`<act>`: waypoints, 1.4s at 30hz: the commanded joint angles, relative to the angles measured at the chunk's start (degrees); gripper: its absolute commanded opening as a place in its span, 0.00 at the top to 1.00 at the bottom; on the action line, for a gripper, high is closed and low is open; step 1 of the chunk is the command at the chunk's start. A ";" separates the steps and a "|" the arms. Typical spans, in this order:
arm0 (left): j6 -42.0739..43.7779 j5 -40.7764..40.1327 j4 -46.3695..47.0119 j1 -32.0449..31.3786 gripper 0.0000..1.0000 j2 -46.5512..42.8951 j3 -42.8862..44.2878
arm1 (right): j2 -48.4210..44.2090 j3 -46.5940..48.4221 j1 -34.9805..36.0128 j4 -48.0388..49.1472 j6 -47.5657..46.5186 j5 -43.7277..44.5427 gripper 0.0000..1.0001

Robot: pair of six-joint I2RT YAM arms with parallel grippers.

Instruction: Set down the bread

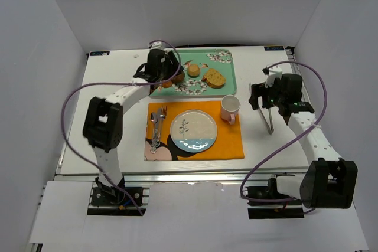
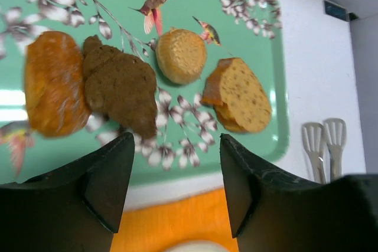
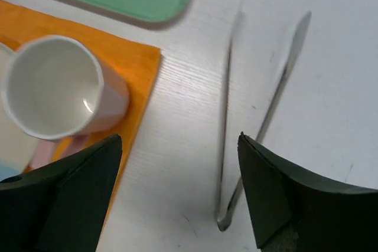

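Note:
The bread (image 1: 214, 78), a flat golden-brown slice with a darker crust, lies on the right part of the green flowered tray (image 1: 227, 69). In the left wrist view the bread (image 2: 239, 94) lies beyond the right fingertip. My left gripper (image 1: 168, 75) hovers over the tray's near left part, open and empty (image 2: 177, 146). My right gripper (image 1: 255, 95) is open and empty (image 3: 180, 146) over the table right of the mug, above metal tongs (image 3: 225, 116).
On the tray are a pale round bun (image 2: 181, 55), a dark brown roll (image 2: 121, 84) and an orange roll (image 2: 55, 82). An orange placemat (image 1: 227, 143) holds a plate (image 1: 194, 130), a fork (image 1: 159, 123) and a pink mug (image 1: 230, 108). The tongs (image 1: 269, 119) lie right of the mat.

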 commanded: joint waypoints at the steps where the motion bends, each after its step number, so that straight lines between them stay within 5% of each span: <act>1: 2.15 -2.94 1.71 0.66 0.38 -16.99 -7.07 | -0.17 -2.45 -6.02 -2.35 -8.59 1.83 0.19; 2: 2.33 -3.46 1.63 1.01 0.69 -19.74 -9.53 | 0.09 -2.63 -7.54 -4.98 -15.68 -2.28 0.52; 3: 2.33 -4.16 1.71 1.28 0.87 -22.46 -12.08 | 1.31 -2.90 -8.77 -5.61 -17.49 -3.72 0.75; 4: 2.33 -5.04 1.63 1.54 1.00 -25.27 -17.59 | 2.02 -3.33 -10.44 -5.62 -18.29 -3.99 0.93; 5: 2.24 -5.92 1.71 1.63 1.00 -31.22 -20.52 | 2.72 -3.60 -10.54 -5.36 -18.91 -2.95 1.00; 7: 1.72 -7.77 1.71 1.72 1.00 -37.22 -29.62 | 5.36 -3.69 -10.63 -5.18 -19.88 -2.33 0.90; 8: 1.28 -8.29 1.63 1.80 1.00 -42.82 -32.30 | 6.24 -3.69 -10.63 -4.75 -19.88 -1.80 0.57; 10: -0.48 -9.26 0.75 1.81 0.61 -47.95 -39.57 | 9.40 -2.47 -10.63 -4.83 -19.45 -1.71 0.12; 11: -1.18 -9.53 0.05 1.81 0.48 -50.41 -41.71 | 10.46 -1.94 -10.63 -4.57 -19.01 -1.54 0.11; 14: -3.38 -10.49 -2.24 1.81 0.31 -59.29 -49.25 | 15.20 0.17 -10.54 -3.25 -16.73 0.12 0.11; 25: -9.09 -13.84 -8.04 1.81 0.27 -76.54 -60.53 | 29.09 5.79 -9.22 1.94 -13.38 6.99 0.12; 34: -10.24 -15.85 -9.62 1.81 0.26 -79.79 -61.06 | 30.86 3.53 -9.31 -0.27 -13.99 4.97 0.47; 38: -10.85 -15.59 -9.10 1.81 0.26 -79.97 -61.33 | 29.80 3.69 -9.31 0.18 -14.52 5.15 0.83; 42: -10.68 -15.51 -9.53 1.81 0.26 -79.97 -60.98 | 26.82 9.21 -9.40 -2.62 -14.87 0.24 0.97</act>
